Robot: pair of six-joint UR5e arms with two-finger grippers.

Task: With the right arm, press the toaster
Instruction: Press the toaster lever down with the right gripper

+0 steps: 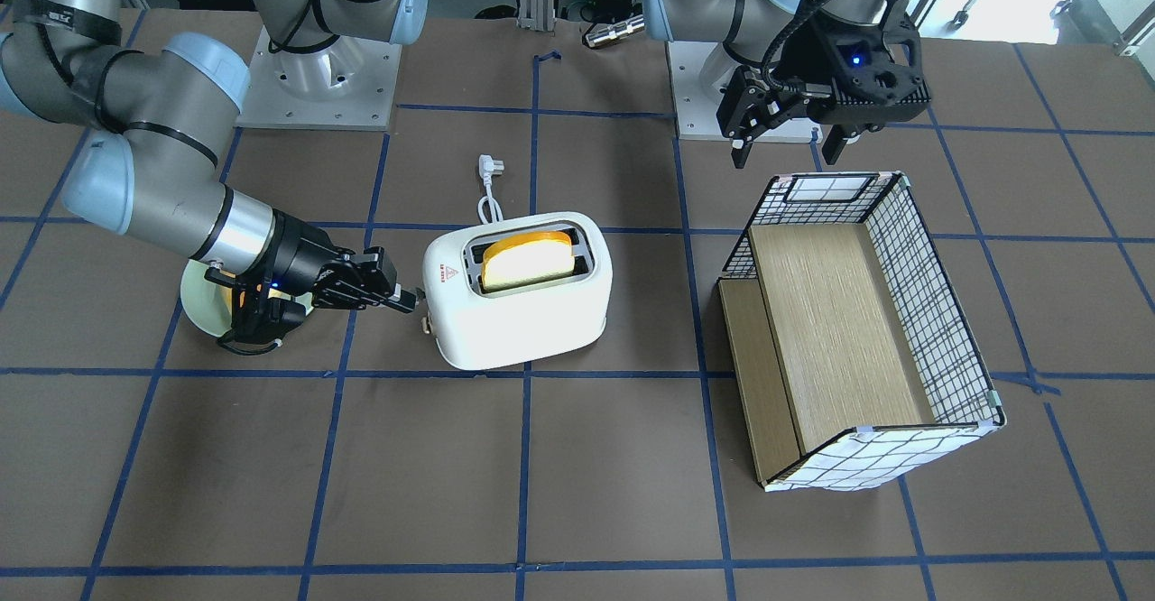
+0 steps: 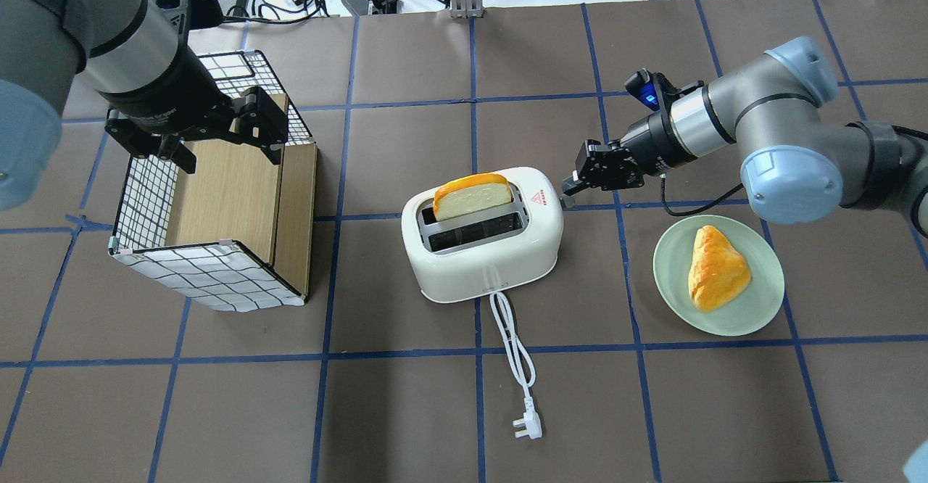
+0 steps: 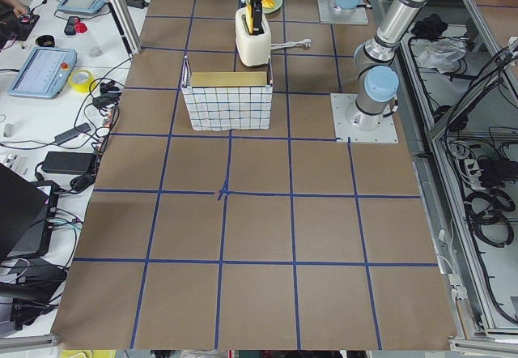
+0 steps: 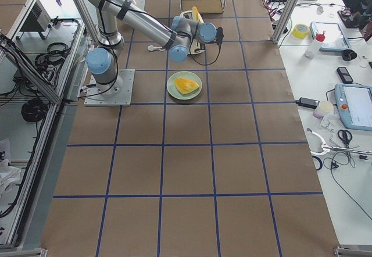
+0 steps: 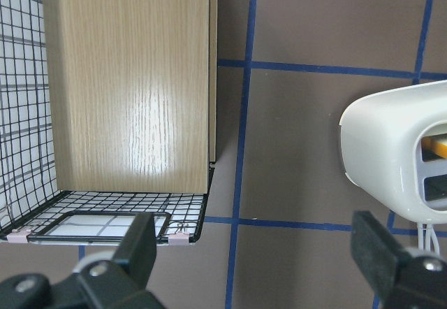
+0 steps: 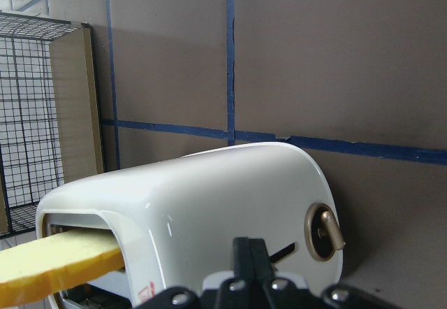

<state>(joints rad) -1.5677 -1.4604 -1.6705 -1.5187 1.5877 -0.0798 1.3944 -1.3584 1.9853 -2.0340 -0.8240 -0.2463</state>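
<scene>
The white toaster [image 2: 500, 258] stands mid-table with a yellow-crusted bread slice [image 2: 471, 194] sticking up from its far slot. My right gripper [image 2: 573, 182] is shut and empty, its tips at the toaster's end wall, close to the side lever. In the right wrist view the fingertips [image 6: 250, 249] sit just left of the lever's knob [image 6: 328, 228]; I cannot tell whether they touch it. In the front view the right gripper [image 1: 411, 299] comes in from the left at the toaster [image 1: 532, 312]. My left gripper [image 2: 217, 146] is open and empty, above the checked box.
The checked wire-and-wood box [image 2: 210, 200] lies to the toaster's left. A pale green plate [image 2: 674, 280] with a yellow pastry [image 2: 718, 269] sits under my right arm. The toaster's white cord and plug [image 2: 528, 428] trail toward the robot.
</scene>
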